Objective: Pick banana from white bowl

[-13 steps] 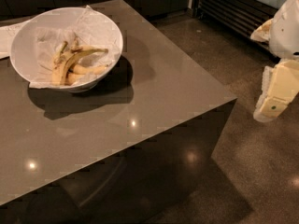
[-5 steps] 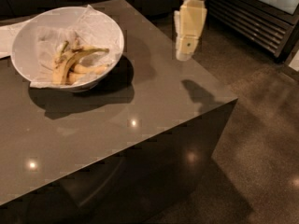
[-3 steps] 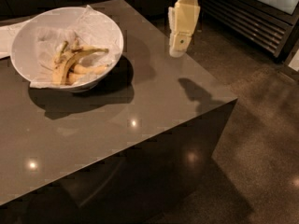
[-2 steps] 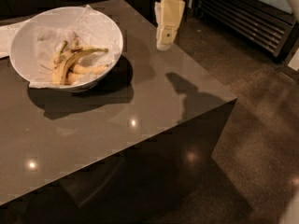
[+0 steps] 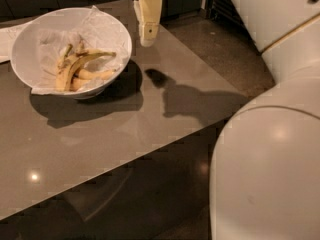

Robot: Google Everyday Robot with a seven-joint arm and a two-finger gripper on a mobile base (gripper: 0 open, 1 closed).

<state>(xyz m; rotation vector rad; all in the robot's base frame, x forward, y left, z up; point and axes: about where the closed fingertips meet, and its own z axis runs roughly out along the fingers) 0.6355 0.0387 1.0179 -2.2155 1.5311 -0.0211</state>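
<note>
The white bowl [image 5: 123, 40] sits at the back left of the dark table, lined with crumpled white paper. Several bananas lie in it. The banana [image 5: 79, 64] is the longest one, curved, yellow with brown blotches, running from the bowl's lower left up to the right. My gripper [image 5: 148, 38] hangs pointing down above the table, just right of the bowl's rim and a little higher than it. It holds nothing. Its shadow falls on the table to the right of the bowl.
My arm's large white body [image 5: 270, 174] fills the lower right of the view. The table's [image 5: 100, 149] front edge runs diagonally, with dark floor [image 5: 165, 204] below. A flat white sheet [image 5: 7, 40] lies left of the bowl.
The gripper has moved left across the table, from beyond its right edge to right beside the bowl. The arm's body has come into view at the right. The bananas have not moved.
</note>
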